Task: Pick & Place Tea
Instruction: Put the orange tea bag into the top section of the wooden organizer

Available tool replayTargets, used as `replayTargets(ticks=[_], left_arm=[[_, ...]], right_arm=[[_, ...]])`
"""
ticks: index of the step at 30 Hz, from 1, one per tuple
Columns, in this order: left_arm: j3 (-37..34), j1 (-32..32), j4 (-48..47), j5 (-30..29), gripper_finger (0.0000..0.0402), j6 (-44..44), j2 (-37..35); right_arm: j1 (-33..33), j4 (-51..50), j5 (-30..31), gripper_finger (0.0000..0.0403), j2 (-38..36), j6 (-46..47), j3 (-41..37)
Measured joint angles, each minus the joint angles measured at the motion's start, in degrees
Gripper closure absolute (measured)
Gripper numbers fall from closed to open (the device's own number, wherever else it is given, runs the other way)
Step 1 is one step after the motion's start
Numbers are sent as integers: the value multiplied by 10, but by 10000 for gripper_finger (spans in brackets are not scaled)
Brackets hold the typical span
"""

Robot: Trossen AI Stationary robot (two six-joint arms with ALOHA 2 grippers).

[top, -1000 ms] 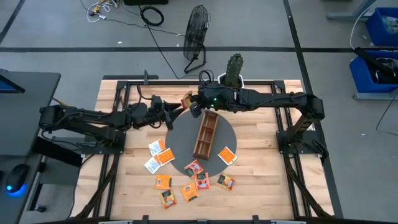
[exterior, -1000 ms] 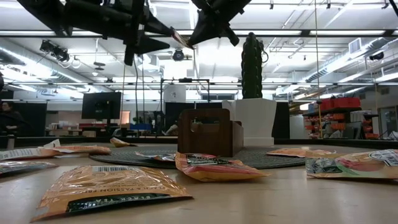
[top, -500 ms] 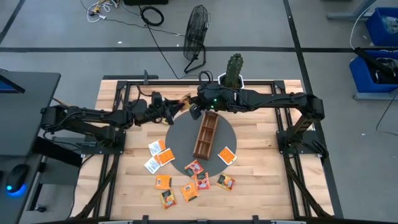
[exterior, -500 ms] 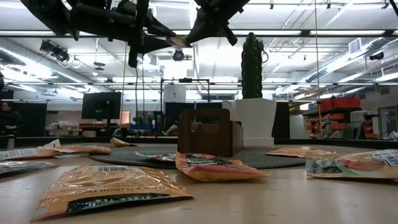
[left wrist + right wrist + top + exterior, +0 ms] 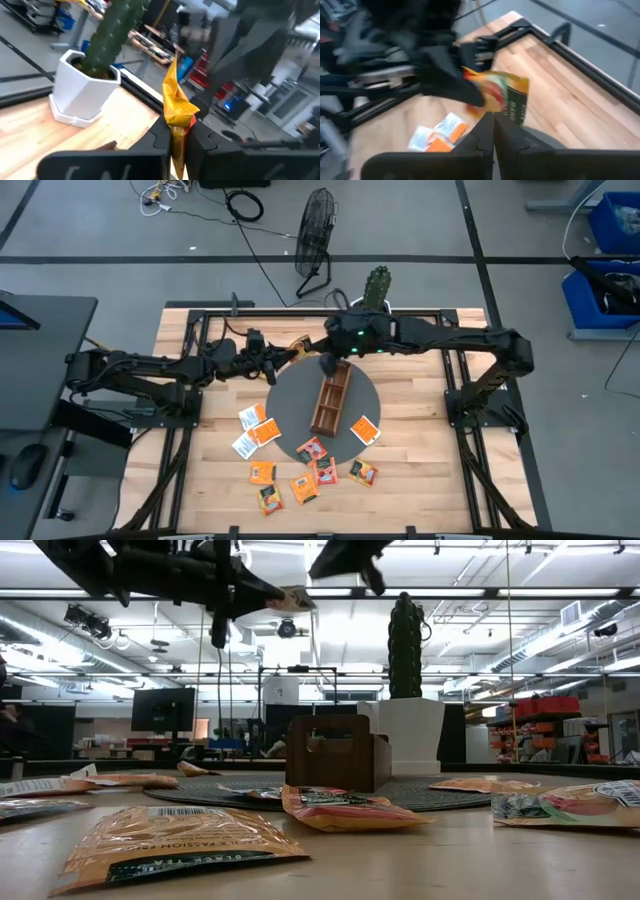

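Sachet (image 5: 176,107) within left gripper (image 5: 176,136)

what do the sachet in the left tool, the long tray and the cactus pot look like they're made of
The orange tea sachet pinched in the left tool looks like thin glossy paper or foil: it crinkles and catches light. The long brown compartment tray looks like wood, matte, with plain dividers. The white angular cactus pot looks like smooth ceramic or plastic; which one is unclear.

glossy tea sachets (image 5: 170,840), wooden table (image 5: 420,470)
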Motion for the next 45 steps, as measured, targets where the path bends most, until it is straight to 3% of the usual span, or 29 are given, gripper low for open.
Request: replayTargets(ticks=[7, 13, 19, 23, 37, 41, 45], left_arm=[[0, 35, 24, 146, 381, -33, 0], [0, 67, 80, 257, 381, -64, 0], [0, 85, 91, 293, 381, -97, 0], [0, 85, 96, 299, 381, -99, 0], [0, 80, 97, 302, 381, -104, 0], [0, 79, 102, 302, 377, -104, 0], [0, 79, 101, 302, 381, -104, 0]], right_arm=[[-16, -43, -54, 303, -53, 17, 0], [-31, -32, -209, 217, -57, 48, 0], [-31, -1, -198, 175, -40, 68, -1], [-31, 11, -176, 175, -26, 67, 0], [-28, 57, -194, 208, 13, 80, 0], [-28, 56, -199, 244, 15, 78, 0], [-28, 61, -205, 312, 14, 76, 0]])
